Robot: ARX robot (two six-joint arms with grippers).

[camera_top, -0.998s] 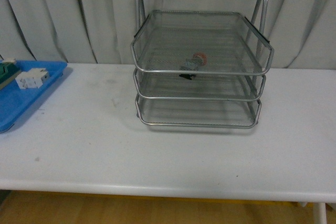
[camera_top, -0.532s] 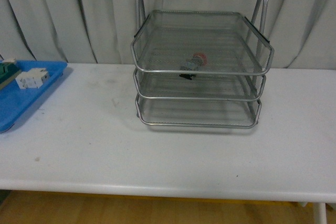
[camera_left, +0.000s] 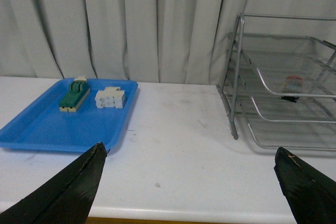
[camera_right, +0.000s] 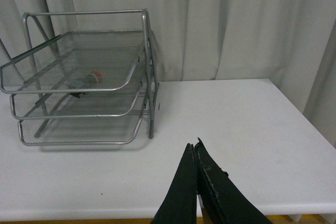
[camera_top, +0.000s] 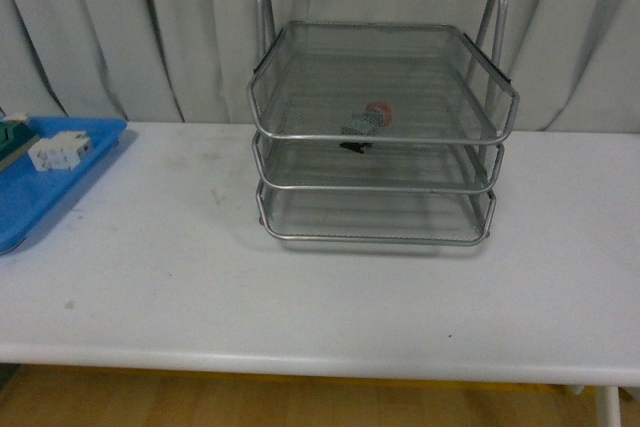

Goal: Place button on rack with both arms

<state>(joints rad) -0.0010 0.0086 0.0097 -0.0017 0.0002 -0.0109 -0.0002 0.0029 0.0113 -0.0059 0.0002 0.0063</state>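
Lying blurred behind mesh in the rack's [camera_top: 380,127] middle tier, the button [camera_top: 372,118] sits well apart from both fingers: left fingers [camera_left: 63,195] spread wide, right fingers [camera_right: 184,192] pressed together, empty.

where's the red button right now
In the front view the button lies on the middle tier of the rack, back from its front rim and about mid-width, well right of the blue tray.
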